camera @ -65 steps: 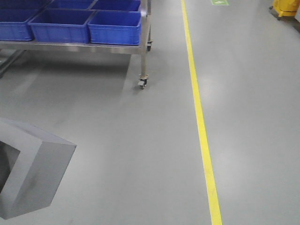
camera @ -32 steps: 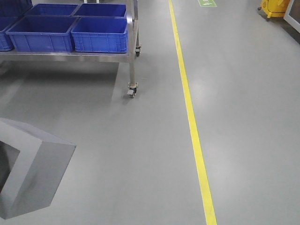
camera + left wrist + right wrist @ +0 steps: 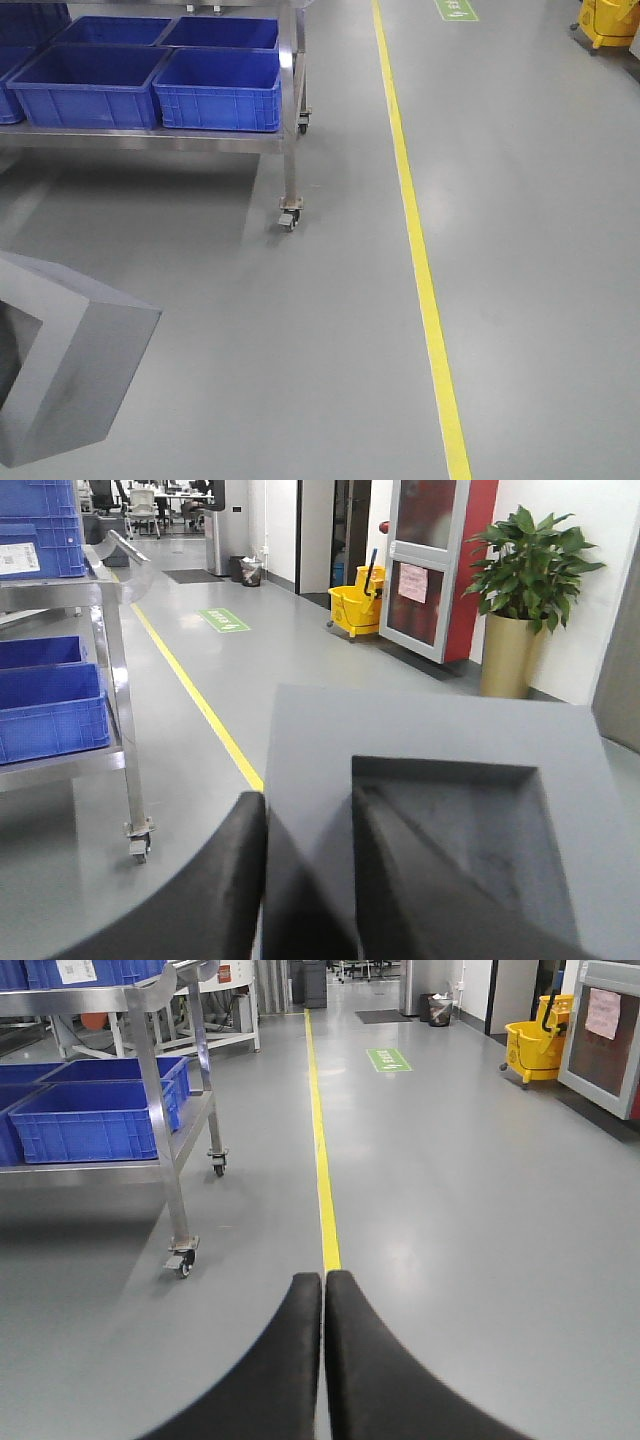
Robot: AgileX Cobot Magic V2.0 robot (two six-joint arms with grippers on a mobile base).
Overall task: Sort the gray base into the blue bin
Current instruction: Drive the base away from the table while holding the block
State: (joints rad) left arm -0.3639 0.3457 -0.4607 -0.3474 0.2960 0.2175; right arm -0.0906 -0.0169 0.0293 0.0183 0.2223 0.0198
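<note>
The gray base fills the left wrist view, its square recess facing the camera. My left gripper is shut on its wall, one finger outside and one inside the recess. In the front view the gray base hangs at the lower left above the floor. Blue bins sit in rows on a steel cart's lower shelf ahead on the left; the blue bin also shows in the right wrist view, and another in the left wrist view. My right gripper is shut, holding nothing.
The steel cart stands on casters. A yellow floor line runs forward to its right. A yellow mop bucket is at the far right, a potted plant and a door beyond.
The cart and its blue bins have slid lower in the front view and look nearer. The gray base keeps the same place in the view, still held by the left gripper.
</note>
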